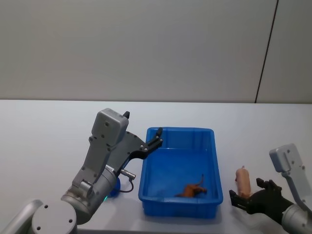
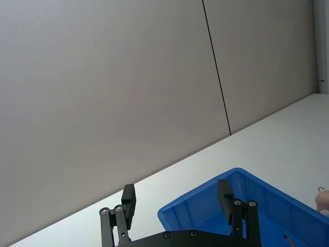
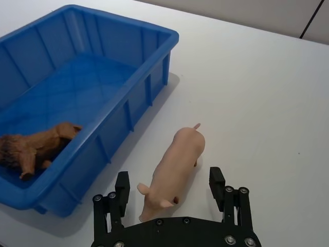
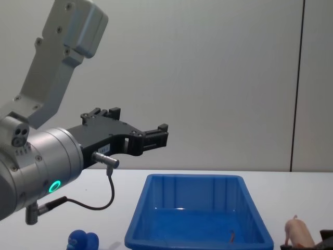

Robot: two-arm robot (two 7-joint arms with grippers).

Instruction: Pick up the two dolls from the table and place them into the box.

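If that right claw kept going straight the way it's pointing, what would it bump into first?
Most likely the pale pink plastic pig. It sits directly ahead of the right gripper, its snout end already between the open jaws.

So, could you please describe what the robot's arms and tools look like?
The left arm and right arm have silver-grey housings. The left tool and right tool are black, two-fingered, with screws. A dark cable with a metal plug loops by the left wrist, beside a green ring light.
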